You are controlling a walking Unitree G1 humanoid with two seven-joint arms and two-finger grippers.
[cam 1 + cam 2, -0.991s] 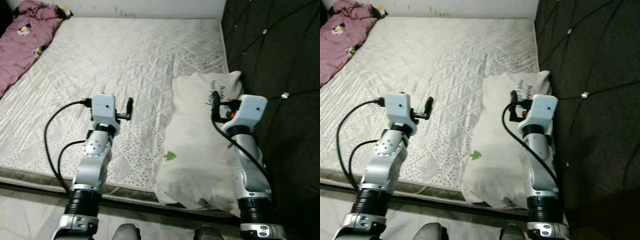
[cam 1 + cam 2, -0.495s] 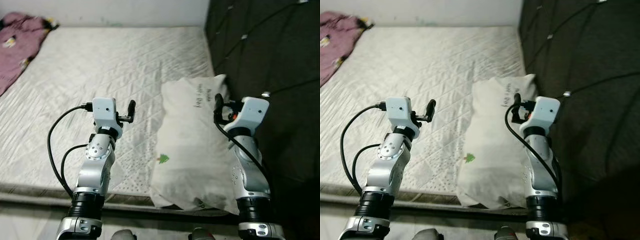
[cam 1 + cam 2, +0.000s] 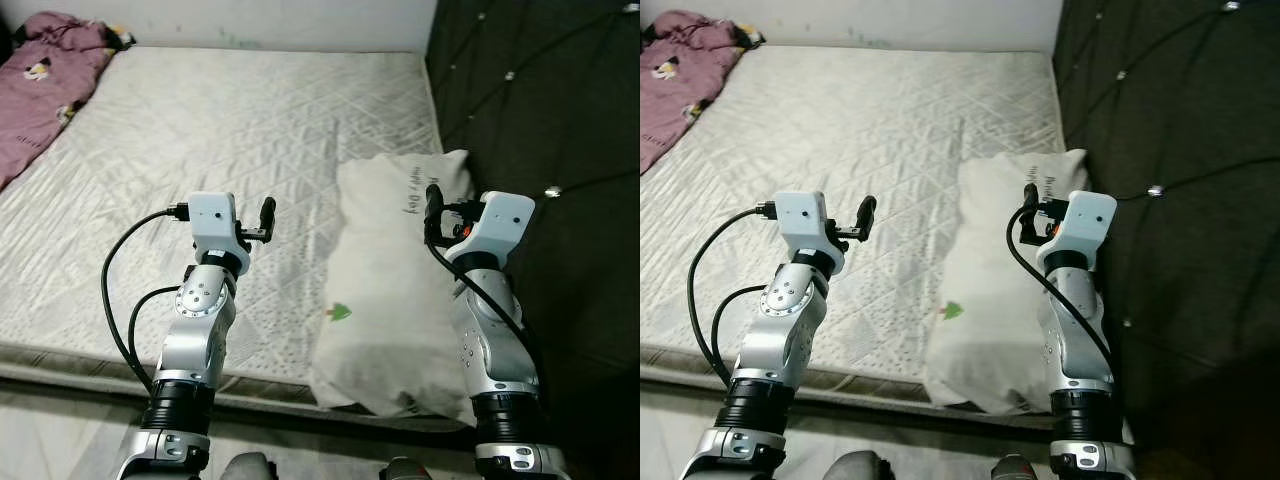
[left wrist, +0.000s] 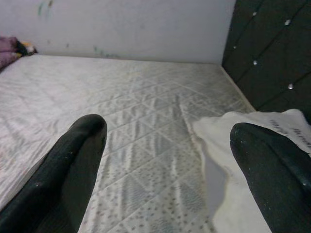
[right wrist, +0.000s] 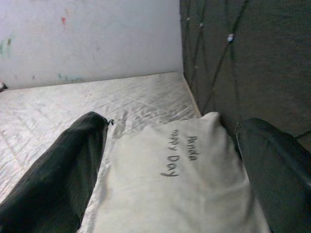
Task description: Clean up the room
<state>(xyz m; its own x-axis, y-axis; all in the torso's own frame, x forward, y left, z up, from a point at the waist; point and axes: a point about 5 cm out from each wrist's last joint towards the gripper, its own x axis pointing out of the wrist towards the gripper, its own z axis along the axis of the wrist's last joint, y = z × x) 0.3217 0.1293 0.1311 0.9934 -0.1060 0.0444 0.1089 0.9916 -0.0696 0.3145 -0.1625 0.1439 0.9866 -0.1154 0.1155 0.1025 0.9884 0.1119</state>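
Legible text on the white pillow (image 5: 184,179) only: dark handwritten-style lettering near its upper end, two slanted lines, "Happy Day" and, beside it, a word like "Panda" (first letter unclear). Small green tree emblem (image 3: 341,312) printed lower down. Further dark print at the bottom edge (image 3: 410,404), too small to read

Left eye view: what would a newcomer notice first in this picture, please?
First the white pillow, lying on the bare quilted mattress along its right edge, next to the dark tufted headboard. Then the two raised arms: the right gripper open above the pillow, the left gripper open above the mattress. A purple blanket lies at the far left corner.
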